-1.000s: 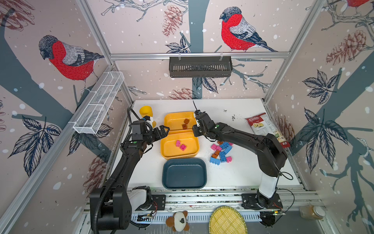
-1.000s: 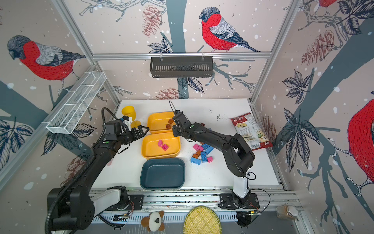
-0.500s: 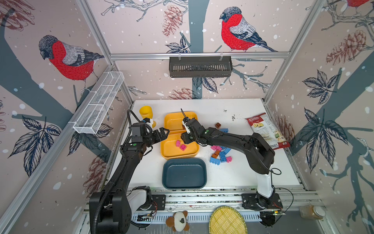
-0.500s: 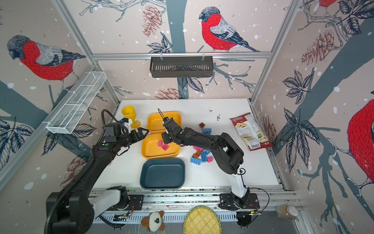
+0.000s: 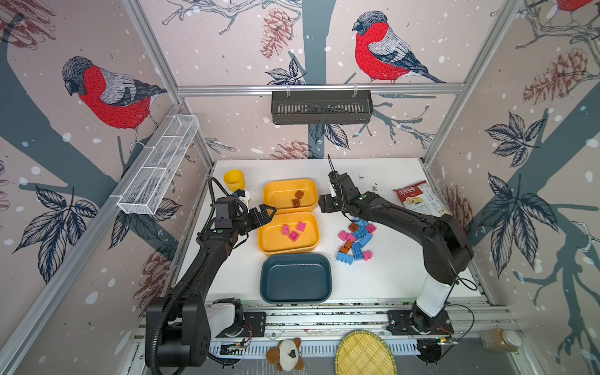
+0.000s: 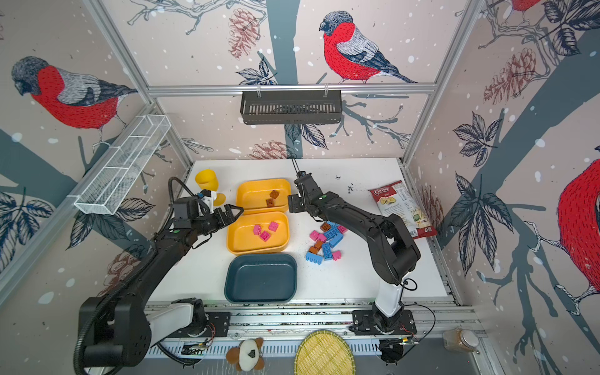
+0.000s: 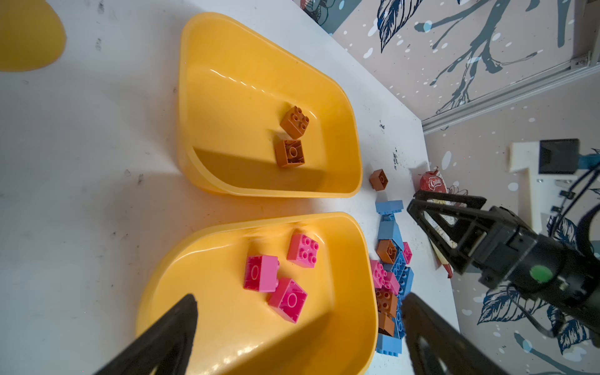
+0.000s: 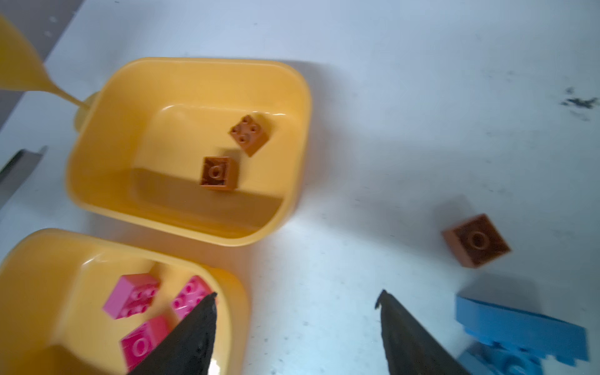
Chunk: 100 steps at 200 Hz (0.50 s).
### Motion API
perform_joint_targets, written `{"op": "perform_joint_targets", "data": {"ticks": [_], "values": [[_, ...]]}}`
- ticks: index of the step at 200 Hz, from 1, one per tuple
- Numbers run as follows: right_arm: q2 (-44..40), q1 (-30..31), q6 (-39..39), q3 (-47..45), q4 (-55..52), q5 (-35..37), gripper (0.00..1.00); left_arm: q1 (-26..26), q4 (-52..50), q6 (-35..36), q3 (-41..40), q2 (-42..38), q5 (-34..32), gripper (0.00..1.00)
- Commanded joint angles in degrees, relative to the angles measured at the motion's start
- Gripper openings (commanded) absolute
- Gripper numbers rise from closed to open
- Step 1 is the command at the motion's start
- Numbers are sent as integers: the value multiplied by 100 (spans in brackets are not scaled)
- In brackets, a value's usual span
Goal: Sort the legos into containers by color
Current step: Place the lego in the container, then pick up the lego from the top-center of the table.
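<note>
Beside the pink tray [image 5: 274, 243] — the yellow container holding three pink legos [image 5: 293, 236] — is where both arms work in both top views. Your left gripper [image 5: 268, 214] hangs at its far left corner, jaws spread wide and holding nothing. Your right gripper [image 5: 324, 204] hovers off its far right corner, jaws parted, empty as far as this angle shows. Just behind the pink tray sits the second yellow tray [image 5: 279, 190] with two brown legos [image 5: 298, 198]; just in front of it the teal tray [image 5: 295, 279] holds nothing. Right of the pink tray, apart from it, lies the unsorted pile [image 5: 357, 242] of blue, pink and brown.

Left wrist view: the fingers [image 7: 175, 328] frame the pink tray with its three pink legos, gripping nothing. One brown brick [image 7: 378, 179] lies alone on the table off the pink tray's far right corner.

Right wrist view: the fingers [image 8: 401, 334] stand apart over bare table just right of the pink tray, gripping nothing. The lone brown brick is clear on all sides, with a blue brick [image 8: 519, 328] near it.

My read: you're between picks, roughly a quarter sorted, no blue placed. The lone brown brick looks easiest next — swing the right gripper over it, square the jaws to its flat sides, lower and close. Then carry it to the tray behind the pink tray.
</note>
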Motion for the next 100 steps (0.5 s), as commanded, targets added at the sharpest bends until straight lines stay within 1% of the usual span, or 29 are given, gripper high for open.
{"op": "perform_joint_targets", "data": {"ticks": [1, 20, 40, 72, 100], "values": [[3, -271, -461, -14, -314, 409, 81, -129, 352, -109, 55, 73, 68, 97], [212, -628, -1028, 125, -473, 311, 81, -294, 447, -210, 79, 116, 27, 97], [382, -904, -1588, 144, -374, 244, 82, -466, 512, -295, 105, 153, -10, 97], [816, -1369, -2074, 402, -312, 29, 82, -563, 614, -418, 54, 161, 22, 97], [1218, -1521, -2475, 711, -307, -113, 79, -592, 640, -454, 79, 146, 41, 97]]}}
